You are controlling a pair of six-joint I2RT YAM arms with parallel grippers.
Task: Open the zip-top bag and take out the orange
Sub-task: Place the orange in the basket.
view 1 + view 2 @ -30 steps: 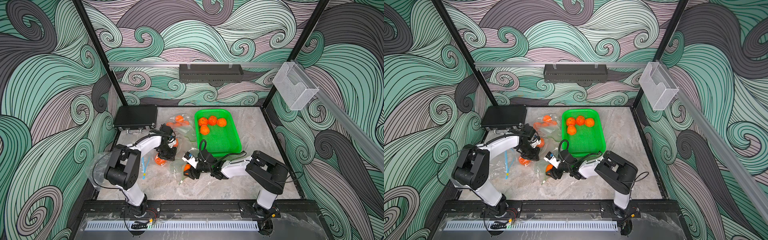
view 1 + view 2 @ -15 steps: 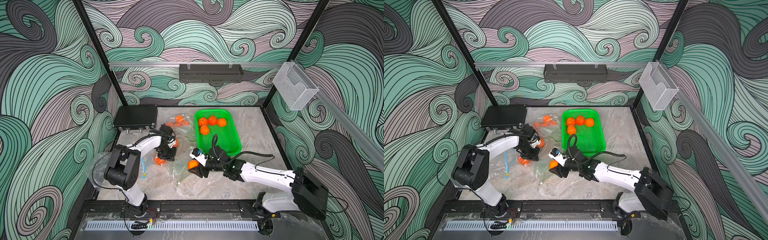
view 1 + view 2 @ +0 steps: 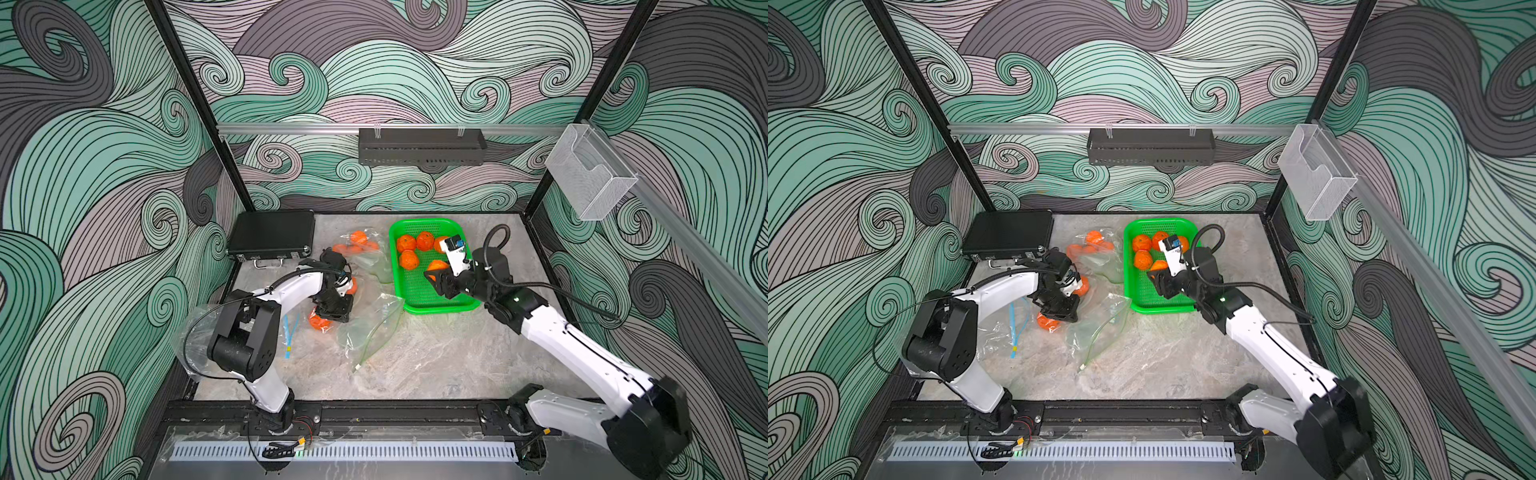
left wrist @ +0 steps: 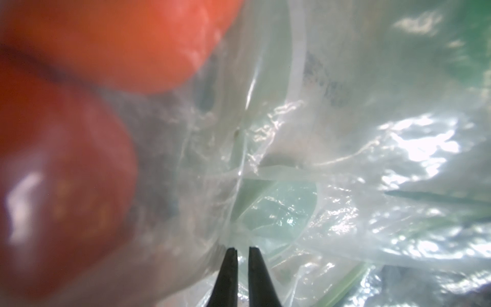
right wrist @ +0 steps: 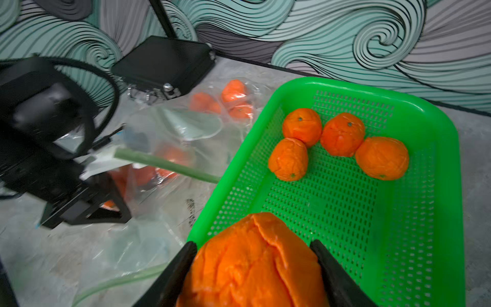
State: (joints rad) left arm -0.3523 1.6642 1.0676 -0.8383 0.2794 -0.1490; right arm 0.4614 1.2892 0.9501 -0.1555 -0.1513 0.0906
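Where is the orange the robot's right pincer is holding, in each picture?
Both top views: the round orange fruit hangs over the green plastic basket.
Left wrist view: not in it; those are bagged oranges.
Right wrist view: bottom middle, in the right pincer.
Shared landmark: the basket.

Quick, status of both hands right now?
Left hand: closed, apparently pinching the zip-top bag plastic.
Right hand: closed on an orange, above the green basket.

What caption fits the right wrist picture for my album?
Right gripper holds an orange above the green basket, where four other oranges lie.
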